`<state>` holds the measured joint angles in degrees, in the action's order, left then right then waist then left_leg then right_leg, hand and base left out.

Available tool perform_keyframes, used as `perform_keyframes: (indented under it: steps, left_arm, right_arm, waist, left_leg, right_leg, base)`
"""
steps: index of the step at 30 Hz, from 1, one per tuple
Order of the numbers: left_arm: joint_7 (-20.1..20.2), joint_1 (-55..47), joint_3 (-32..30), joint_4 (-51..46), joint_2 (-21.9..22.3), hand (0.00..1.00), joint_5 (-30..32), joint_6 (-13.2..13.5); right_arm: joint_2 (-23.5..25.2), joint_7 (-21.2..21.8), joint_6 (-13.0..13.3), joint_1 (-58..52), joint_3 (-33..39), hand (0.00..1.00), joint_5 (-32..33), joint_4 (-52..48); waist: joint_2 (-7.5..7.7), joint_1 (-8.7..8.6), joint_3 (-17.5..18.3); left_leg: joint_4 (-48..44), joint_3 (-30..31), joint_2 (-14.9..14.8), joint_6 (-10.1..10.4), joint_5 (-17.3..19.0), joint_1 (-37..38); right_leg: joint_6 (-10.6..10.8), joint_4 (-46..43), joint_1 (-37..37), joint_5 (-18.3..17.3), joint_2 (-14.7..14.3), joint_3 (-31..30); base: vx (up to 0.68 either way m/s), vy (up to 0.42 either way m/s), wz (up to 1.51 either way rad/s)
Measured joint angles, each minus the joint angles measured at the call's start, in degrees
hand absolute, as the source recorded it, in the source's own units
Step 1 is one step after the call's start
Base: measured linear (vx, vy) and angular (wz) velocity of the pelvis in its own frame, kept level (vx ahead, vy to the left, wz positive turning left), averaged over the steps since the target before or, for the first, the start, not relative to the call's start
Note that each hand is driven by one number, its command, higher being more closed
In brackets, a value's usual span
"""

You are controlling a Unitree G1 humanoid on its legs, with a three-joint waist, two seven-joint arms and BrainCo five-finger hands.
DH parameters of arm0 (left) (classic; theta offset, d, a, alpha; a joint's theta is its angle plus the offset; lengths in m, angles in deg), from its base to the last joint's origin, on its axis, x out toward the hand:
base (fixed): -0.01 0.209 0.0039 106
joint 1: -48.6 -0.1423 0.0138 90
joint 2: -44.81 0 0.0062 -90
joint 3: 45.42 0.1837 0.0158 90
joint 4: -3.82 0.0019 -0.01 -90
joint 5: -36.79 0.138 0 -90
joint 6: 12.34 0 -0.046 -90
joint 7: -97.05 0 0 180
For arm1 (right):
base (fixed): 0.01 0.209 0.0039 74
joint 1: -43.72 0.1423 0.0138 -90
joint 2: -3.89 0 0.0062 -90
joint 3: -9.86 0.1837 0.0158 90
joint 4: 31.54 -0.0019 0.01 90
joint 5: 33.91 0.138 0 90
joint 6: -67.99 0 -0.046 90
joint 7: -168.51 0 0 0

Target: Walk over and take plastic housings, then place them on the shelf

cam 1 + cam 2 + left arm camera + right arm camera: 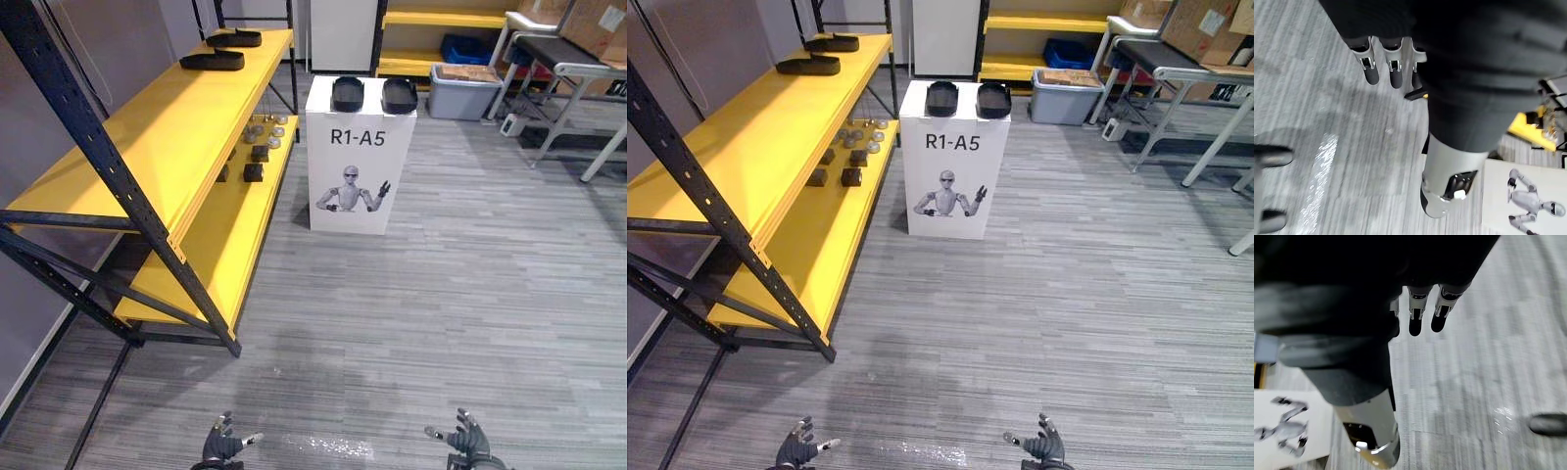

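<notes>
- Left eye view: two black plastic housings (348, 93) sit side by side on top of a white stand (348, 186), well ahead of the robot across the floor. I'd guess they are raised there for easy reaching. Two similar housings (213, 60) lie at the far end of the yellow shelf (147, 137), which runs along just left of the stand.
- Right eye view: the left hand (795, 450) and right hand (1046, 448) hang low and well apart with fingers loosely spread, carrying nothing. They look free for the walk over.
- Left wrist view: the left hand's fingers (1371, 73) point straight out over the floor, with the stand beyond.
- Right wrist view: the right hand's fingers (1415, 320) are likewise straight and empty.
</notes>
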<state>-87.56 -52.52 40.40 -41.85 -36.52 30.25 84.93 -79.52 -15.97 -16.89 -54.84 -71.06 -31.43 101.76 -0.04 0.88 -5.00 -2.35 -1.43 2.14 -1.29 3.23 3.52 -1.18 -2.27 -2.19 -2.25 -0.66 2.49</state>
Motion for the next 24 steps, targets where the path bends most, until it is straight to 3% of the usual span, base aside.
perform_keyframes:
  steps: [9,24]
  left_arm:
    - [0.1,-1.6,-1.2,-5.7,0.9,0.00,1.2,0.3]
    - [0.0,-4.4,-1.3,-7.8,3.3,0.00,1.2,0.2]
  right_arm:
    - [0.2,1.1,0.1,-0.1,0.0,0.00,-2.3,-0.5]
    - [2.6,-0.7,0.0,0.3,2.3,0.00,1.0,-0.5]
  waist:
    - [-0.40,-0.04,-0.7]
    - [-0.76,0.23,-1.0]
  left_leg:
    - [0.1,0.0,0.0,0.2,0.1,1.4]
    - [0.9,-3.8,-1.6,1.2,1.3,1.5]
  right_leg:
    - [0.2,1.1,-1.6,0.1,0.0,-0.1]
    - [0.0,1.2,0.1,0.3,-1.7,-3.7]
  base:
    - [-0.02,0.003,0.00]
    - [-0.02,-0.003,-0.13]
